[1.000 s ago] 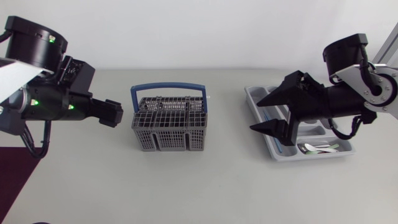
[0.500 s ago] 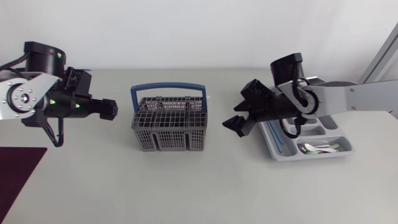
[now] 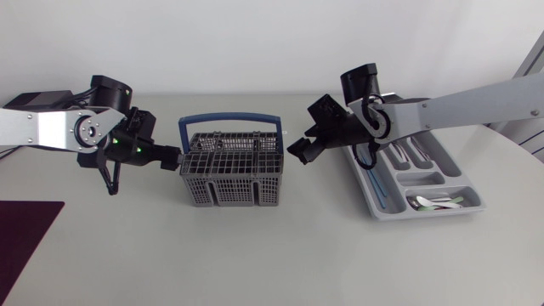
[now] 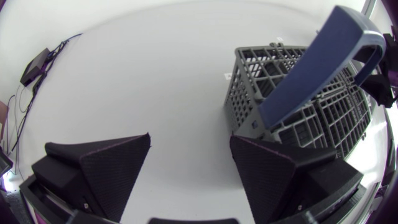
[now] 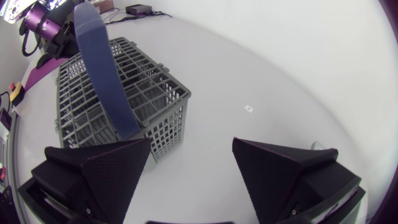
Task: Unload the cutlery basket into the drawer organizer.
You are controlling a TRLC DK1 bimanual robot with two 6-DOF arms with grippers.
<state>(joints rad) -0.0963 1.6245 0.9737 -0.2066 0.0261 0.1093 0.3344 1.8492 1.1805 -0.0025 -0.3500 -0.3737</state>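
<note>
Left gripper (image 3: 171,159) moves in to the left end of the basket (image 3: 231,167). Right gripper (image 3: 301,148) leaves the organizer (image 3: 375,202) and sits beside the basket's right end.

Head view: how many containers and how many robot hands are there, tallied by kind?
cutlery basket: 1
drawer organizer: 1
hands: 2 (left hand, right hand)
Total: 4

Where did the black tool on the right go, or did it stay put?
Yes. The right tool moved from over the organizer leftward, up to the basket.
</note>
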